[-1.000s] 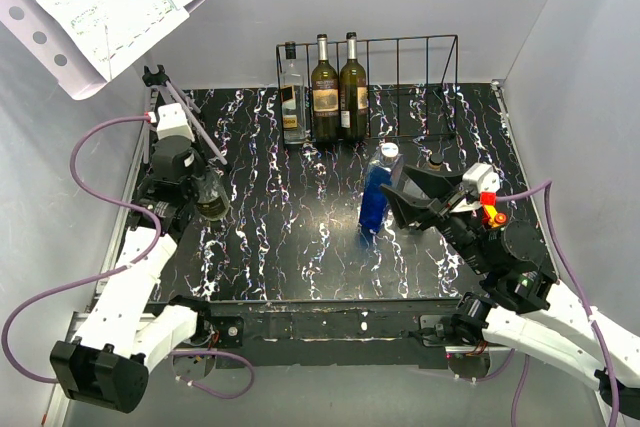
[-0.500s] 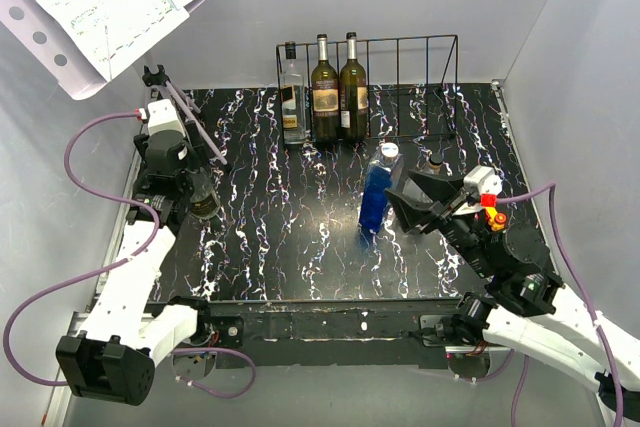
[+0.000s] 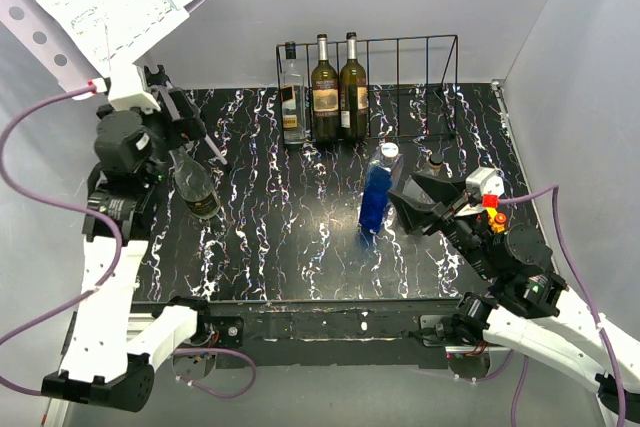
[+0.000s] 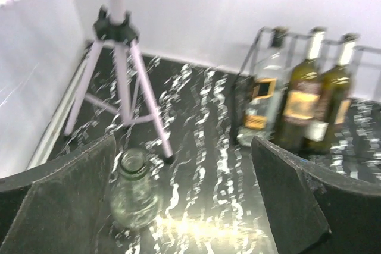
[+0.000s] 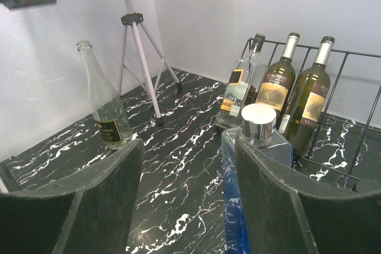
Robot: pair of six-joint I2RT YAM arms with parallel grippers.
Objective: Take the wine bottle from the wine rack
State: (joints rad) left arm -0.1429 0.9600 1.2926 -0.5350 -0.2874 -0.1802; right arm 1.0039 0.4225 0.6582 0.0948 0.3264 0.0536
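Top external: wine rack (image 3: 428, 82), three bottles (image 3: 324, 97)

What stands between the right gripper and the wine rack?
The blue bottle, silver-capped and upright, just ahead of the right gripper's open fingers; the wine rack sits beyond it. Clearest in the right wrist view.

Marbled table (image 3: 290, 242) bears wine rack (image 3: 416, 87), blue bottle (image 3: 374, 199), clear bottle (image 3: 198, 193), tripod (image 3: 188, 115).

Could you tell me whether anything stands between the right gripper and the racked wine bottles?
Yes: a blue bottle stands upright just ahead of the open right gripper, on its line to the dark bottles in the wine rack.
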